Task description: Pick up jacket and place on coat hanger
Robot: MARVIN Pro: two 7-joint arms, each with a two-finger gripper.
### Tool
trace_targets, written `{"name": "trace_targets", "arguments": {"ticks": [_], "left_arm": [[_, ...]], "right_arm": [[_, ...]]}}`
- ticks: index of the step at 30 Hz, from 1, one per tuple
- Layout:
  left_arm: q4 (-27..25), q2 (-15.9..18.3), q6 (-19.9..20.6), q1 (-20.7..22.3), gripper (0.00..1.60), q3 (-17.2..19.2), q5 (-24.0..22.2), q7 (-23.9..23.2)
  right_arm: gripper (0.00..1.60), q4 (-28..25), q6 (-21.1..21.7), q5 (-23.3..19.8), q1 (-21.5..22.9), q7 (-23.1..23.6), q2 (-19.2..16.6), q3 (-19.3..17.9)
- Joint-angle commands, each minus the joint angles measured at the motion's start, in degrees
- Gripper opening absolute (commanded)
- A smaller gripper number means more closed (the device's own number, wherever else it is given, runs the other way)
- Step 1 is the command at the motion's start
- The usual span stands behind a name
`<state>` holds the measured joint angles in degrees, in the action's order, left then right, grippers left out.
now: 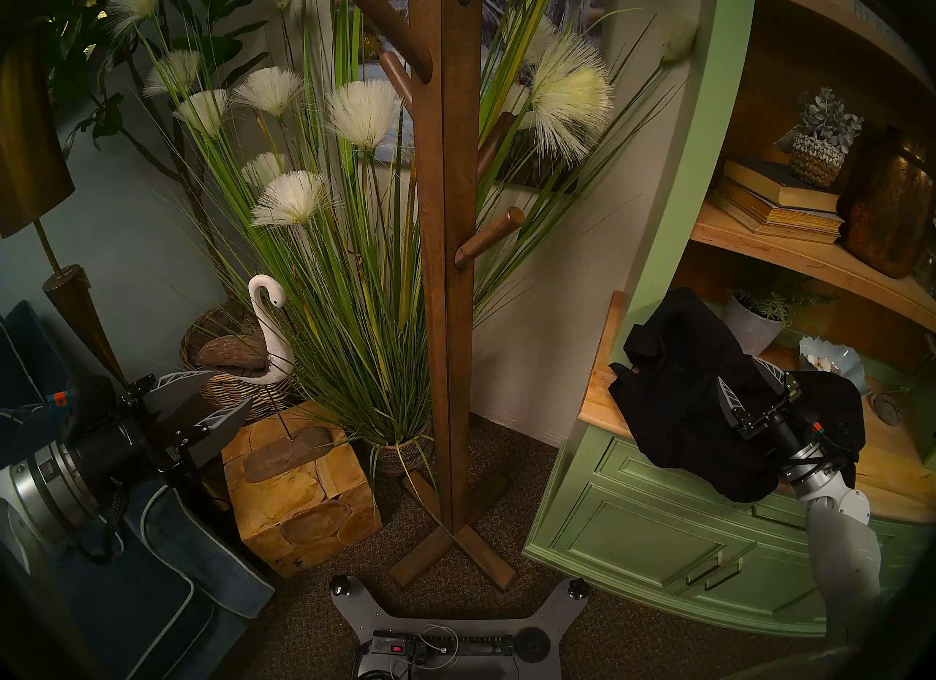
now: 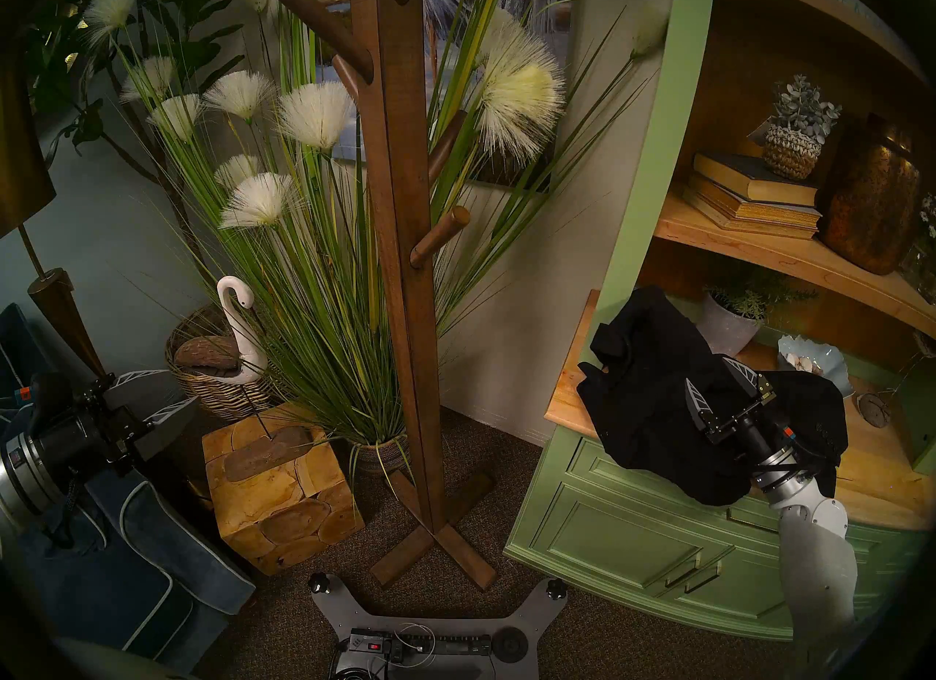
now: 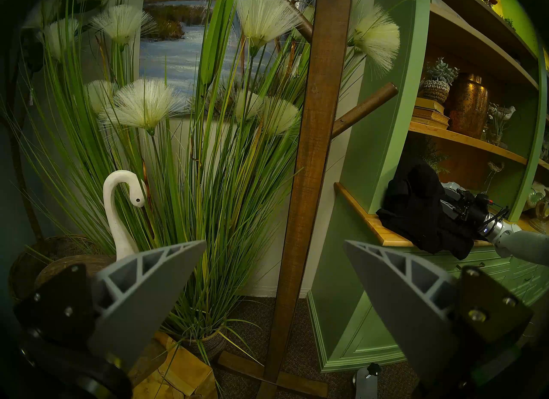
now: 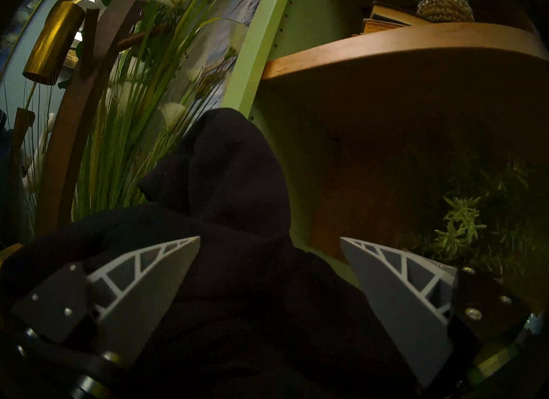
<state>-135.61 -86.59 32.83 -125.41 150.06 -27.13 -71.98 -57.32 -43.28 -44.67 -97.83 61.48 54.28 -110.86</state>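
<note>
We find the jacket (image 1: 699, 395) heaped on the wooden counter (image 1: 600, 375) of the green cabinet (image 1: 653, 527), one edge spilling over the front. Our right gripper (image 4: 269, 242) sits with its fingers spread wide, fabric bunched between them but not pinched. We judge we are at the grasp step: next we need to close on a thick fold, lift clear of the shelf (image 1: 790, 253) above, and carry it left to the coat hanger (image 1: 448, 238). Our left gripper (image 3: 274, 245) hangs spread and empty, well apart.
</note>
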Motion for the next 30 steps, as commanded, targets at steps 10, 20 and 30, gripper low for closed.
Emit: {"name": "trace_targets", "arguments": {"ticks": [10, 20, 30], "left_arm": [[-0.73, 0.05, 0.05, 0.26, 1.6, 0.02, -0.59, -0.45], [-0.74, 0.04, 0.07, 0.27, 1.6, 0.03, -0.6, -0.47], [-0.73, 0.03, 0.07, 0.28, 1.6, 0.03, -0.58, -0.46]], "right_arm": [[1.6, -0.64, -0.26, -2.21, 7.53, 5.9, -4.62, 7.5], [1.6, 3.11, -2.1, -3.75, 8.6, 6.05, -7.65, 12.7], [0.0, 6.5, -3.72, -6.65, 10.19, 4.47, -9.15, 15.84]]}}
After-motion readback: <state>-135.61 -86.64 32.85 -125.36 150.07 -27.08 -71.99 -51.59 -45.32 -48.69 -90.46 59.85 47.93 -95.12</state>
